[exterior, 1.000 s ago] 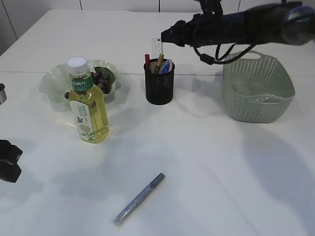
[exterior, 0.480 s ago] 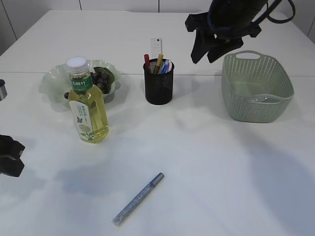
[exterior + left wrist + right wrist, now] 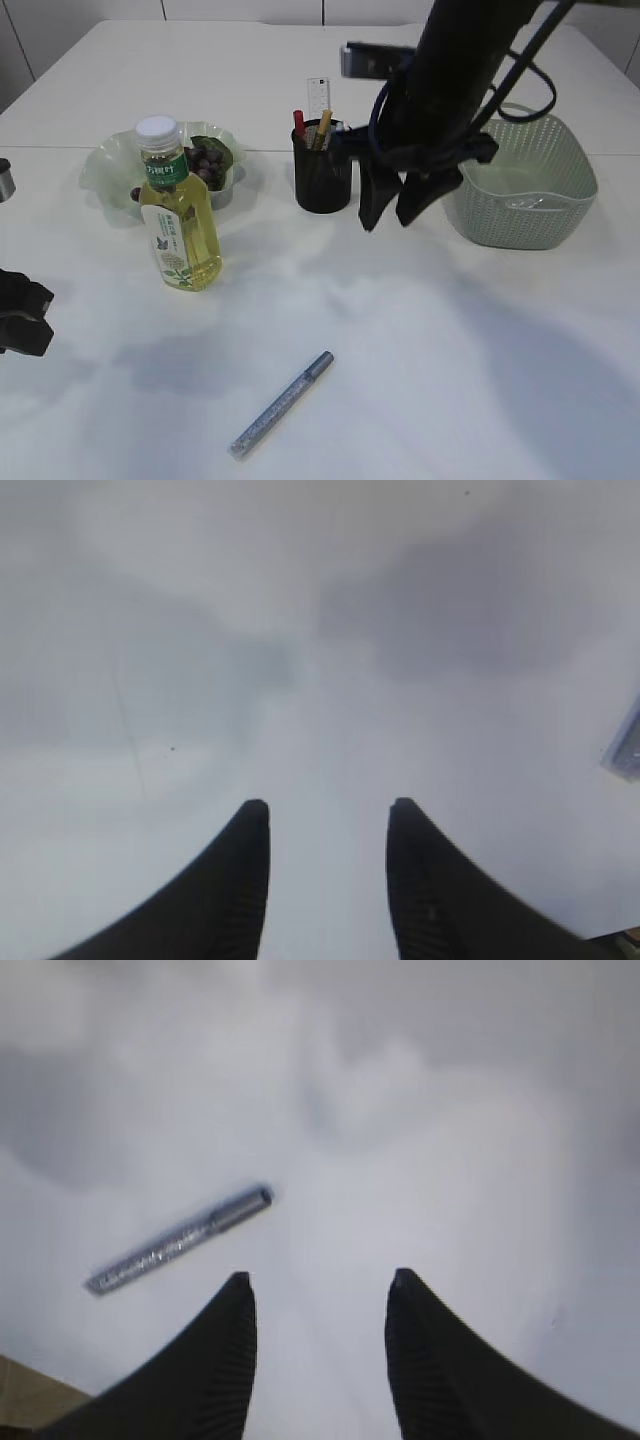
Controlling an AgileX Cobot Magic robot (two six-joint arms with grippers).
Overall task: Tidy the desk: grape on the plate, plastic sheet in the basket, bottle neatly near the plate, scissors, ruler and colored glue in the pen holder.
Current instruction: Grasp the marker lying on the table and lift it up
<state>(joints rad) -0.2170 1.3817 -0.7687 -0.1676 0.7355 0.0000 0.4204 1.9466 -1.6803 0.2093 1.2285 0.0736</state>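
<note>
The colored glue pen (image 3: 283, 403) lies slantwise on the white table (image 3: 450, 340) near the front; in the right wrist view this glue pen (image 3: 180, 1240) sits ahead and left of my open right gripper (image 3: 320, 1278). That right gripper (image 3: 390, 220) points down between the black pen holder (image 3: 322, 175) and the basket (image 3: 525, 180), holding nothing. The ruler (image 3: 318, 98) and a red handle (image 3: 299, 122) stick out of the holder. The yellow bottle (image 3: 180, 215) stands in front of the plate (image 3: 105, 165) with the grapes (image 3: 205, 160). A clear sheet (image 3: 527, 203) glints in the basket. My left gripper (image 3: 328, 802) is open over bare table.
The left gripper (image 3: 20, 320) shows at the table's left edge. A small dark part of the left arm sits at the far left edge. The right arm (image 3: 450, 70) hides part of the area behind the holder and basket.
The right arm swung from above the pen holder down and forward; its open fingers now point down in front, between holder and basket. The left gripper barely shifted.
</note>
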